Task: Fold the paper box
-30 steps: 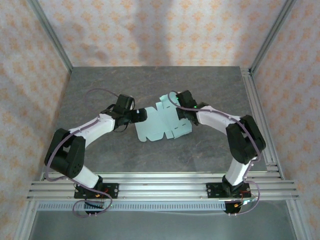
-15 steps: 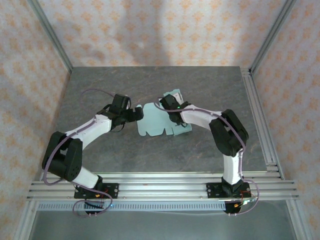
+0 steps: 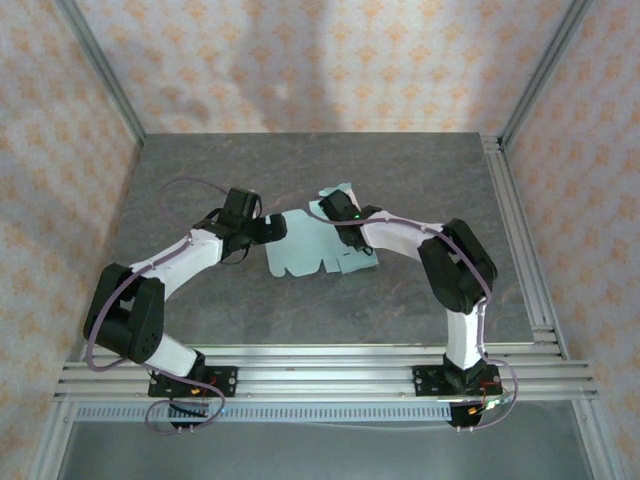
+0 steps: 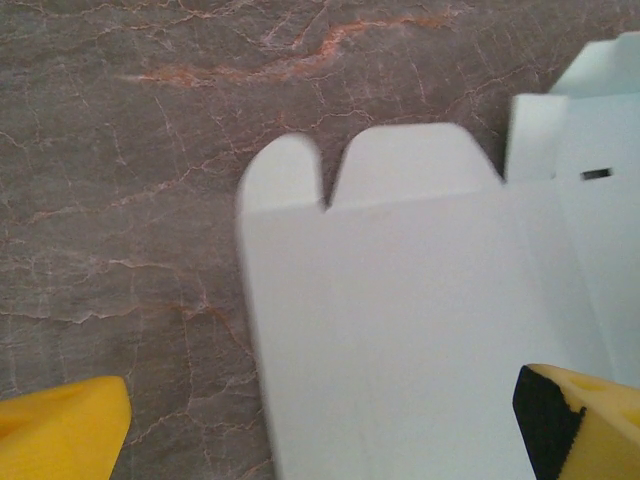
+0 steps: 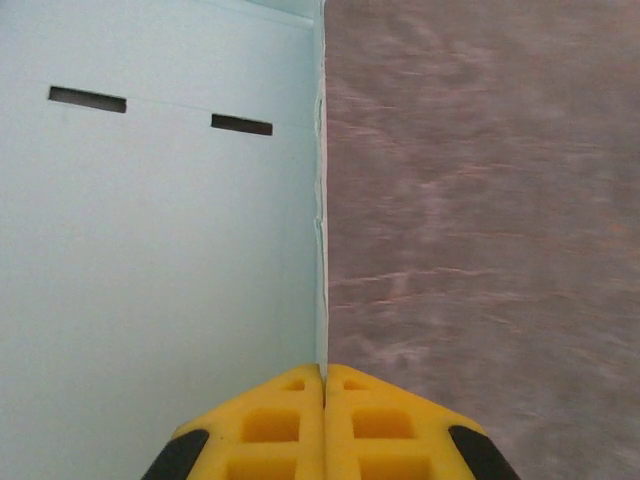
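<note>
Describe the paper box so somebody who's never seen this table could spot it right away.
Start at the dark grey stone-patterned table and look to its middle. There lies the paper box, a thin pale mint card sheet. Nothing else on that dark top is so light, and its edge is cut into rounded flaps, with small slots.

Noting grey stone-look tabletop (image 3: 200,180), showing pale and rust-coloured veins up close. Noting peach-patterned wall panels (image 3: 320,60) closing in back and both sides. Noting aluminium posts rising at back corners: left post (image 3: 100,65), right post (image 3: 545,65). Noting silver rails (image 3: 320,365) crossing near edge, side track (image 3: 515,230) running along tabletop's right edge.
</note>
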Controlling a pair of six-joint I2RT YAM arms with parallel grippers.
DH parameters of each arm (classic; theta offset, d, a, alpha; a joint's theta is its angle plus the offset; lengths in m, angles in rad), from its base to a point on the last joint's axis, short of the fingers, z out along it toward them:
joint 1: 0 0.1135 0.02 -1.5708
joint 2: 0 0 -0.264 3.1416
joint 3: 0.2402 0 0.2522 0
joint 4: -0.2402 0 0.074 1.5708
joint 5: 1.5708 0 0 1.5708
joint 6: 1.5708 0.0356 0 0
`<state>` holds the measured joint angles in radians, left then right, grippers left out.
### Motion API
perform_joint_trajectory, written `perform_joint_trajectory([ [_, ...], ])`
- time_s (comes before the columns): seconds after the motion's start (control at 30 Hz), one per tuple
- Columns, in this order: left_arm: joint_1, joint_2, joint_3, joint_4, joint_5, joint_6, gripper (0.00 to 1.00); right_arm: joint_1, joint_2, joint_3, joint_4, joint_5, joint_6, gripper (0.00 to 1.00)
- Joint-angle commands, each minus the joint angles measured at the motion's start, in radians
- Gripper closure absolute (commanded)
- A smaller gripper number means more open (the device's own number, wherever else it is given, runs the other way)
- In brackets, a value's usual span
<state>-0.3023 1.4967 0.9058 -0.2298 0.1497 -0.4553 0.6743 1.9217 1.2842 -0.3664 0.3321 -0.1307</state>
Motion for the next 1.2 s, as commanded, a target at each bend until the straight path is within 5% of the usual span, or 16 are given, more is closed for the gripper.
perform_joint_trajectory([
  [0.0,0.015,-0.026,-0.016,0.010,0.001,-0.003,0.00,-0.014,-0.048,-0.030,0.060,-0.327,-0.054,1.00],
  [0.47,0.057,0.103,0.054,0.060,0.128,0.046,0.00,-0.121,-0.025,-0.026,0.095,-0.574,-0.078,0.98],
  [0.53,0.057,0.115,0.062,0.065,0.135,0.047,0.00,-0.125,-0.017,-0.025,0.089,-0.578,-0.058,0.85],
  [0.6,0.056,0.117,0.066,0.061,0.133,0.052,0.00,-0.126,-0.008,-0.018,0.073,-0.546,-0.030,0.50],
  [0.73,0.056,0.104,0.067,0.054,0.126,0.069,0.00,-0.146,-0.025,-0.041,0.092,-0.541,0.018,0.39],
  [1.0,0.057,0.100,0.069,0.051,0.126,0.085,0.00,-0.206,0.000,-0.056,0.081,-0.652,0.107,0.38],
  [1.17,0.056,0.107,0.072,0.059,0.130,0.081,0.00,-0.207,0.028,-0.051,0.063,-0.670,0.108,0.50],
])
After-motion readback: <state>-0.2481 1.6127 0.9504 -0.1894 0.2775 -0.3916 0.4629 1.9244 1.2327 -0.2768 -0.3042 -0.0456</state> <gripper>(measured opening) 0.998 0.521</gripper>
